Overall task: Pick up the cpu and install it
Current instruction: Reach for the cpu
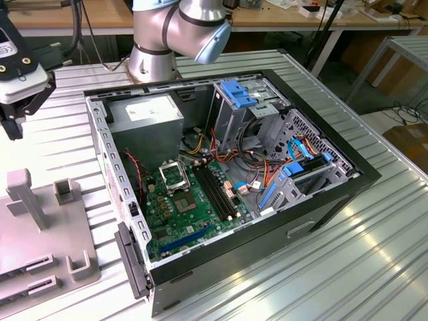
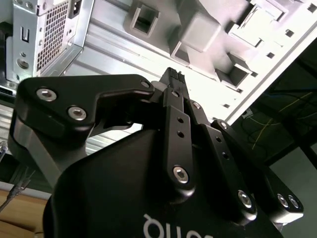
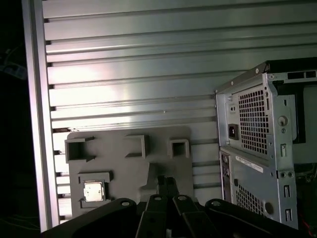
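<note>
1. My black two-finger pincer is closed. The fingertips are pressed together with nothing between them, and it looks the same in the second wrist view.
2. In the exterior view I hang in the air at that view's left edge, tips pointing down and touching nothing.
3. Right under me is a flat grey plastic fixture plate with square pockets and upright posts. It lies on the ribbed aluminium table.
4. The small thin square cpu with a pale silvery-beige metal face lies flat in a square pocket of that plate. It is below me and off to one side of my fingertips, near them but clearly apart and not touched.
5. Three more square pockets sit in a row on the plate, along its top edge in the first wrist view.
6. The open black-and-silver computer case lies on the same table, well apart from me, toward the exterior view's right. In the first wrist view its perforated back panel sits just beside the plate's edge.
7. Inside the case is a green motherboard with a black square socket in a metal frame. Both are far from my tips.
8. My arm's grey base with a blue cap stands on the far side of the case from the exterior camera.
</note>
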`<action>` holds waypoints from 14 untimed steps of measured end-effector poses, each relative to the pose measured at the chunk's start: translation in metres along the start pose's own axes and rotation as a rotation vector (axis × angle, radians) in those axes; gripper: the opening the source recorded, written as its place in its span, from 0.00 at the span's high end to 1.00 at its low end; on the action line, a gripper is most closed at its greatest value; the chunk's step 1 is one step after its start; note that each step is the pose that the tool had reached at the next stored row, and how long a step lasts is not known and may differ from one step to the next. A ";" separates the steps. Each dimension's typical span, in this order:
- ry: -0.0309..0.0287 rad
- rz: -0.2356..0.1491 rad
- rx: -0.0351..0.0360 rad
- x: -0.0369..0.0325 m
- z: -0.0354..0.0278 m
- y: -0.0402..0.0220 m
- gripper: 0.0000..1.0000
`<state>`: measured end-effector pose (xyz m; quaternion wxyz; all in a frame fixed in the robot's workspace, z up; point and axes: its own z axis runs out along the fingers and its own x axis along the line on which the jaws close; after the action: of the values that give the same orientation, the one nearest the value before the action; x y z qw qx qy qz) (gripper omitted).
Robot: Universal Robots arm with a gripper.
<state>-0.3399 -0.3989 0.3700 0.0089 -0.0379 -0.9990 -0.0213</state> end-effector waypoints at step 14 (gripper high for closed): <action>0.0000 0.000 0.0001 0.0376 0.0029 -0.0034 0.89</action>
<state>-0.3777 -0.3993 0.3677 0.0089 -0.0379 -0.9990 -0.0213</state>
